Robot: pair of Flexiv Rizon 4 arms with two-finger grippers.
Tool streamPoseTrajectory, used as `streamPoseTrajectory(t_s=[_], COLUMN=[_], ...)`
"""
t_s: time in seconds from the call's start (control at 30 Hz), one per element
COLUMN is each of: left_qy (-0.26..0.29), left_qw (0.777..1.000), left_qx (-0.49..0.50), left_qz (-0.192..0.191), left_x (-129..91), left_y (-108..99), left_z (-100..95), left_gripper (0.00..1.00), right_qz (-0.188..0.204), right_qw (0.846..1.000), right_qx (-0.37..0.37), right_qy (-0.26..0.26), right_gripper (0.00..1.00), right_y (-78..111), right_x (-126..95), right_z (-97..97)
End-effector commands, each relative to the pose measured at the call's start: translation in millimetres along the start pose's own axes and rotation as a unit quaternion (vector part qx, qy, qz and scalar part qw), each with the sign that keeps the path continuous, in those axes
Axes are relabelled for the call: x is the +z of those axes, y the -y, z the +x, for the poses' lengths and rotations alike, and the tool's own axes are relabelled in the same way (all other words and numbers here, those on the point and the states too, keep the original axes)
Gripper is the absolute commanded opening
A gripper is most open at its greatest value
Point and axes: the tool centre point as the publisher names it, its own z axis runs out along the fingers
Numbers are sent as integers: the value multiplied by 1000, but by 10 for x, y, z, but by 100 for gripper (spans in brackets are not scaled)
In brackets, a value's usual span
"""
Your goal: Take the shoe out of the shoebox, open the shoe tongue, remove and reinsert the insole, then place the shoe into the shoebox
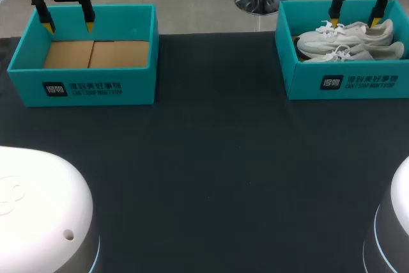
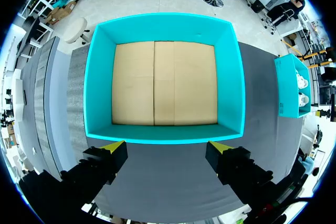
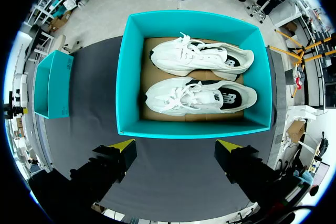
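Two white shoes (image 1: 348,41) (image 3: 202,95) lie side by side in the teal shoebox (image 1: 339,81) (image 3: 128,77) at the table's far right. My right gripper (image 1: 361,8) (image 3: 176,148) hangs open above that box, with nothing between its fingers. At the far left stands a second teal box (image 1: 89,84) (image 2: 100,77) holding only its brown cardboard floor. Over it my left gripper (image 1: 67,20) (image 2: 168,148) hangs open and holds nothing.
A dark cloth covers the table (image 1: 211,158) between the two boxes. White rounded robot bases sit at the near left (image 1: 38,215) and near right (image 1: 393,228) corners.
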Motion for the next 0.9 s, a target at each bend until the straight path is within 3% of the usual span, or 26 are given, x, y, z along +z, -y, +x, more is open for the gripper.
streamPoseTrajectory(t_s=[0.03,0.87,0.9], left_qy=[0,0,0], left_qw=[1000,1000,1000], left_qx=[0,0,0], left_qz=[0,0,0], left_x=[-3,-3,-3], left_y=[-5,-5,-5], left_z=[-1,-1,-1], left_gripper=[100,100,100], right_qz=[0,0,-12], right_qw=[1000,1000,1000], right_qx=[0,0,-5], right_qy=[0,0,8], right_gripper=[100,100,100], right_y=[-4,-4,-14], right_x=[1,1,15], right_z=[1,1,-64])
